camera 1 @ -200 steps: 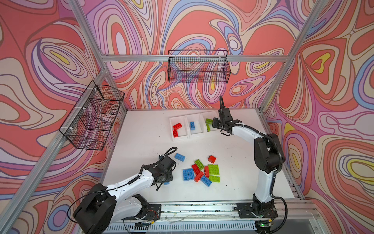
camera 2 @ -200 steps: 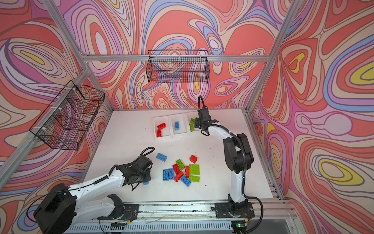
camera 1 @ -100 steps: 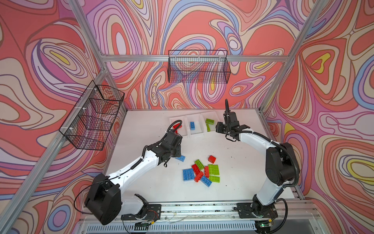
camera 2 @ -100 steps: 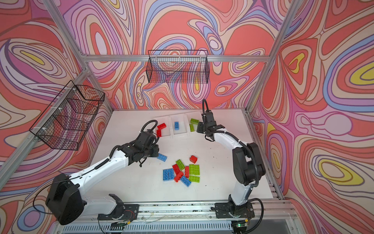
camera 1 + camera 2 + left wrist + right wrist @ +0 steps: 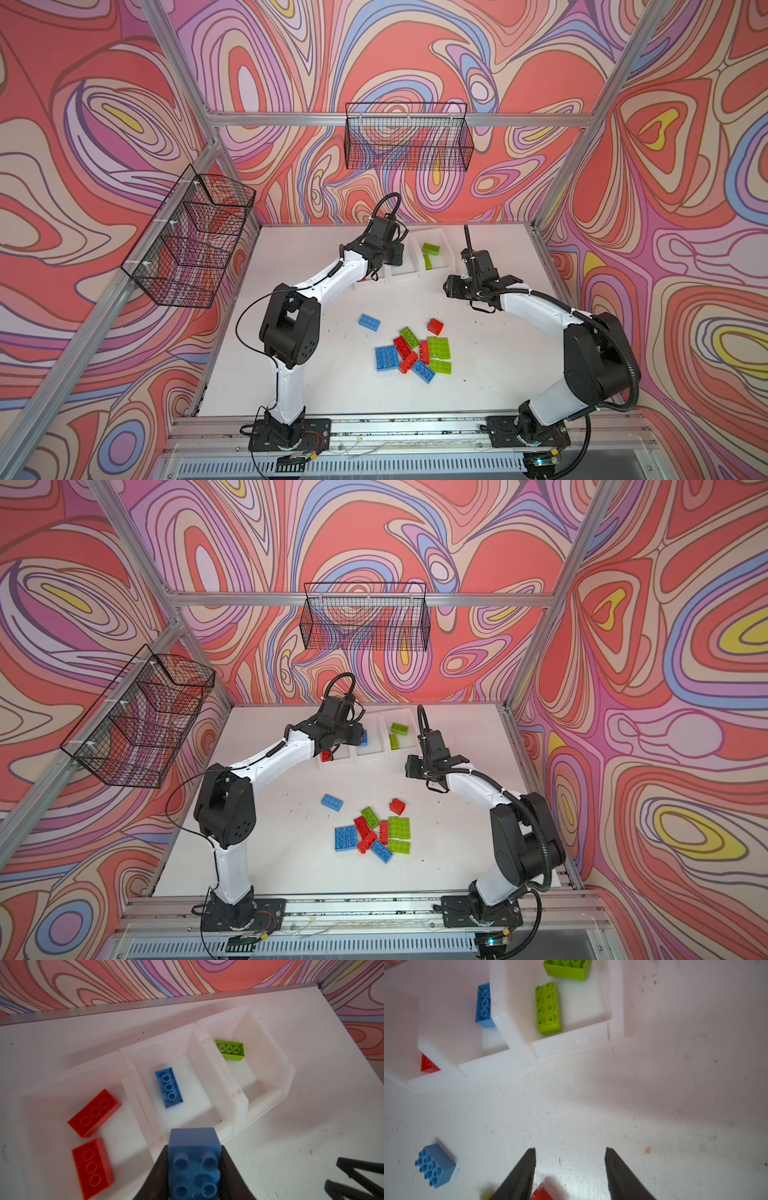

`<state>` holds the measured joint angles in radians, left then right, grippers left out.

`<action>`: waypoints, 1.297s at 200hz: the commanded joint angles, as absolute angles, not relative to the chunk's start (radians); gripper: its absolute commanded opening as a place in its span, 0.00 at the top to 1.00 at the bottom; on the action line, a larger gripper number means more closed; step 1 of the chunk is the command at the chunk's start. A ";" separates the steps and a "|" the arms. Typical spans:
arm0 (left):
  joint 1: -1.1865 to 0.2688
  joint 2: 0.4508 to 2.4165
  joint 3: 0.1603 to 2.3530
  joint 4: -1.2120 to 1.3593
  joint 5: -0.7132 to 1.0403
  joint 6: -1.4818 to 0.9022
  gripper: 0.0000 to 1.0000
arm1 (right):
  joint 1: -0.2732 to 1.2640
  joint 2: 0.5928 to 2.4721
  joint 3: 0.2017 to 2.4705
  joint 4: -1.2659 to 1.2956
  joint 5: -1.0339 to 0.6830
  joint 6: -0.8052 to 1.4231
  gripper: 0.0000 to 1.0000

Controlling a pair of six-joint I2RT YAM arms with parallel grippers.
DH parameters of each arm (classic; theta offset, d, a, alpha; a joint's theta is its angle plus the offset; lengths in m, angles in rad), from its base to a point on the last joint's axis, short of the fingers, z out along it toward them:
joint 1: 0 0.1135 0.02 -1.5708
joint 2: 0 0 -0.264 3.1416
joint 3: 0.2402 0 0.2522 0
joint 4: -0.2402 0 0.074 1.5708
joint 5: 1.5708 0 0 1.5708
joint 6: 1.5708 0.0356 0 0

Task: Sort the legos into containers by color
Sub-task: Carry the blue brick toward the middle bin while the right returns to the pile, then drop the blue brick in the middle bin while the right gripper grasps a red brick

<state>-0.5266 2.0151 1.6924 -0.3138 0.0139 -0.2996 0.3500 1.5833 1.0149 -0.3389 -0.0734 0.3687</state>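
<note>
My left gripper (image 5: 194, 1147) is shut on a small blue lego (image 5: 194, 1164), which hangs over the near wall of the middle container (image 5: 207, 1124). The three white containers (image 5: 419, 274) stand in a row at the back. One holds two red legos (image 5: 94, 1112), the middle one a blue lego (image 5: 168, 1087), and the third holds two green legos (image 5: 549, 1008). My right gripper (image 5: 570, 1150) is open and empty over bare table in front of the containers. A pile of several red, blue and green legos (image 5: 411, 353) lies mid-table. One blue lego (image 5: 370, 322) lies apart from it.
Black wire baskets hang on the left wall (image 5: 191, 241) and the back wall (image 5: 409, 141). Aluminium frame posts stand at the table's back corners. The left arm's elbow (image 5: 291, 320) rises over the table's left side. A red lego (image 5: 540, 1193) lies nearer the table's front than my right gripper's fingers.
My left arm swung the blue lego from the front left of the table up to the containers. My right gripper drew back empty from the green container towards the pile.
</note>
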 commanded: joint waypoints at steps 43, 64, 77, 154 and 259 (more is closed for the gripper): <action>-0.511 2.310 1.973 -0.243 0.112 -0.265 0.70 | 0.449 1.500 0.950 -0.454 -0.107 0.319 0.30; -0.510 2.391 2.072 -0.255 0.138 -0.276 0.68 | 0.502 1.484 0.929 -0.462 -0.103 0.308 0.29; -0.510 2.427 2.121 -0.291 0.153 -0.283 0.66 | 0.519 1.479 0.916 -0.467 -0.107 0.304 0.29; -0.504 2.420 2.155 -0.304 0.116 -0.295 0.30 | 0.555 1.483 0.885 -0.489 -0.091 0.273 0.22; -0.412 1.906 1.645 -0.147 0.050 -0.254 0.29 | 0.604 1.643 0.951 -0.499 -0.026 0.236 0.37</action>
<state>-0.4252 2.0003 1.7290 -0.2039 0.0830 -0.2832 0.5972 1.6154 0.9195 -0.4896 -0.0647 0.2497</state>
